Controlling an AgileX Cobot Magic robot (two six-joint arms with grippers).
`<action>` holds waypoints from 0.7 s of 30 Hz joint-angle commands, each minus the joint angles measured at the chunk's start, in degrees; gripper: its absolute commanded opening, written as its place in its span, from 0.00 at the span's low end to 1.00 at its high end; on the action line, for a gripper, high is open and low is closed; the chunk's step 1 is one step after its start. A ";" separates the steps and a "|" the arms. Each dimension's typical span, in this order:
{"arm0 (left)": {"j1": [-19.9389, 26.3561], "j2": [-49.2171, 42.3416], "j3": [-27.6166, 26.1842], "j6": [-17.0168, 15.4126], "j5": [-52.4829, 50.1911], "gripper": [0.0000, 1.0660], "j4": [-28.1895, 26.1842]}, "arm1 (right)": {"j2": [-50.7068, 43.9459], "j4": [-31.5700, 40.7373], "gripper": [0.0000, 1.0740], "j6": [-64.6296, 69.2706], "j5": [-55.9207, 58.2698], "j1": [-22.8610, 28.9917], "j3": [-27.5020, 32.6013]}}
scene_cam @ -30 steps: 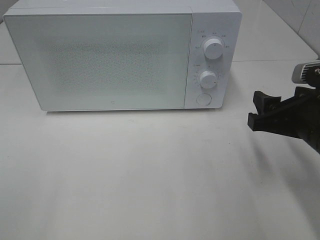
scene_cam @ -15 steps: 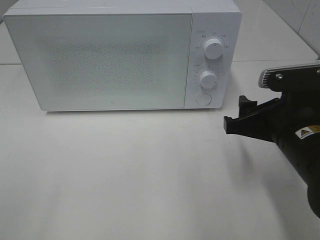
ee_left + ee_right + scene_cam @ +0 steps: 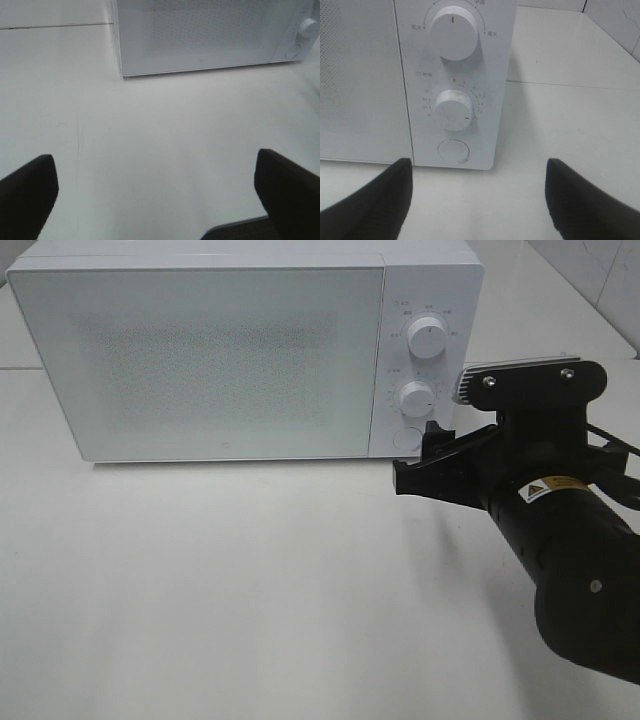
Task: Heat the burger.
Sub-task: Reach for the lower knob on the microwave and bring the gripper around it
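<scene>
The burger is out of view in every frame. The white microwave (image 3: 200,360) stands at the back of the table with its door shut. My right gripper (image 3: 415,455) is open and empty. It hovers just in front of the control panel, near the round button (image 3: 407,438) below the two knobs. The right wrist view looks past the right gripper (image 3: 480,200) at the upper knob (image 3: 452,32), the lower knob (image 3: 453,110) and the round button (image 3: 453,151). My left gripper (image 3: 155,200) is open over bare table, well in front of the microwave (image 3: 200,35).
The white table (image 3: 250,580) spreads out in front of the microwave. The right arm's black body (image 3: 580,580) fills the right side of the high view. A tiled wall (image 3: 610,280) rises at the back right.
The right arm has swung in from the right edge toward the microwave's control panel, with its jaws staying open. The microwave door stays shut.
</scene>
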 commanded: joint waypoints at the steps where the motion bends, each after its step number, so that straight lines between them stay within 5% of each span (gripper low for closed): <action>1: 0.00 -1.32 0.17 -0.23 0.00 0.94 -0.34 | 0.97 -3.04 0.69 1.43 -0.57 0.06 -2.06; 21: 0.00 -1.32 0.17 -0.23 0.00 0.94 -0.34 | 11.40 -11.63 0.71 6.19 1.78 -8.88 -11.29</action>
